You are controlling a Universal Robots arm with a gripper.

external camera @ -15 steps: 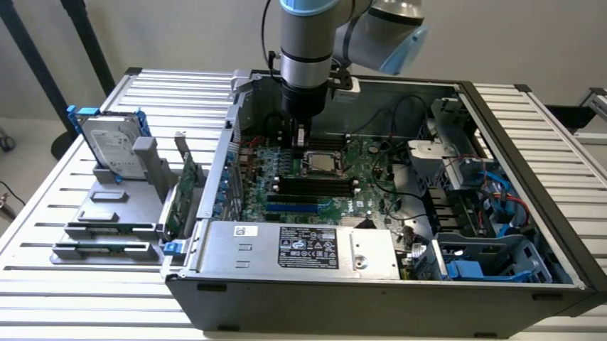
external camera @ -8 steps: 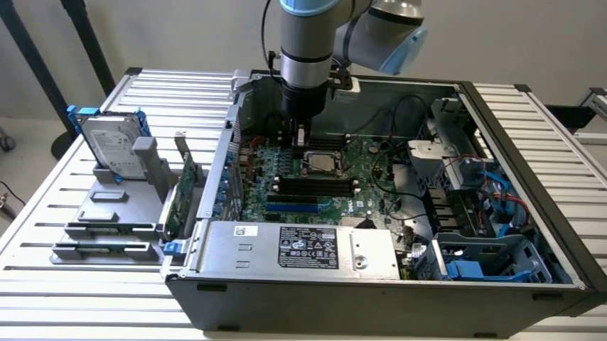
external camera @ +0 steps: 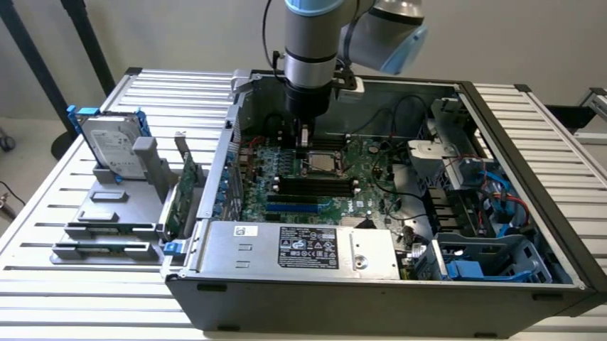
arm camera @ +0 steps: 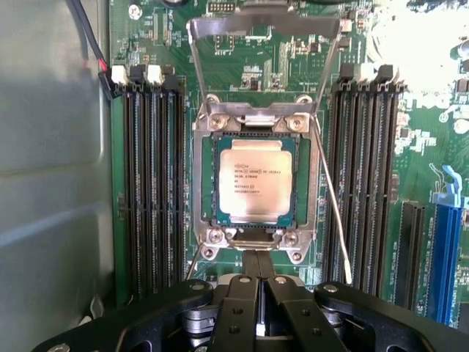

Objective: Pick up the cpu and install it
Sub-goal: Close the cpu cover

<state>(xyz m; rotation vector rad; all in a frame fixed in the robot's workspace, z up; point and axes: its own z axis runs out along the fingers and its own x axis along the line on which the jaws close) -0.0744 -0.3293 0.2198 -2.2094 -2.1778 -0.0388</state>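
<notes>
Closest in, the pincer (arm camera: pixel 256 258) hung narrow and empty just beside the cpu (arm camera: pixel 255 180), which lay flat in its socket (arm camera: pixel 201 183). The hinged frame (arm camera: pixel 264 20) stood raised, seemingly to let the chip in.

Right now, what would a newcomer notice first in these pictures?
The shiny cpu lies in its socket on the green board, with the socket's metal frame swung up. The gripper hangs over it inside the open case. At the exterior view's left, a hard drive stands upright on a grey stand.
</notes>
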